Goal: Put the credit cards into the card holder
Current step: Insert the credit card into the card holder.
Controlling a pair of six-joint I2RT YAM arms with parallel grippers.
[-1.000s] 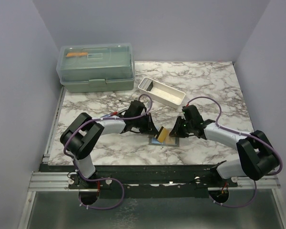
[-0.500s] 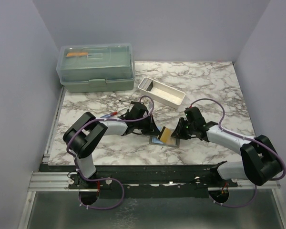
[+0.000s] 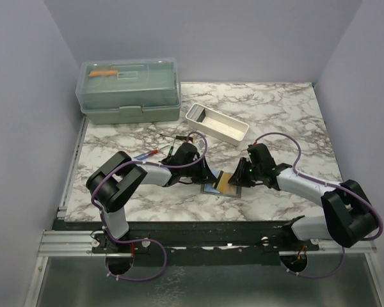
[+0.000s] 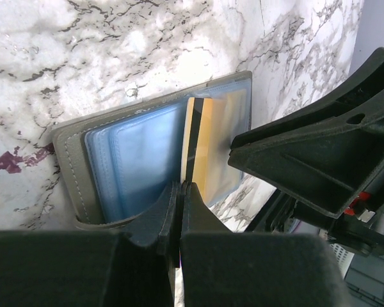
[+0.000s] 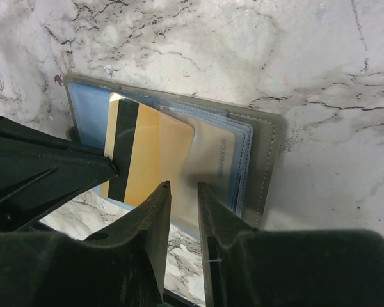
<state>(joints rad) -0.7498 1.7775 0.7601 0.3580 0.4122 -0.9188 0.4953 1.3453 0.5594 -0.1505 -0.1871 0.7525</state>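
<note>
One gold card (image 5: 150, 153) sits half-slid into the open holder (image 5: 269, 160) lying flat near the desk's (image 3: 288, 115) near edge, left fingers (image 4: 166, 211) clenched on the card's edge, right fingers (image 5: 155, 217) slightly parted over the card, which probably next needs a straight push home.

Closer in around the gold card (image 3: 226, 181)
My left claw (image 3: 205, 175) has slid toward the surface's right edge. My right claw (image 3: 240, 178) has eased toward the near edge. The gold card has shifted rightward over the card holder (image 3: 211, 188).
</note>
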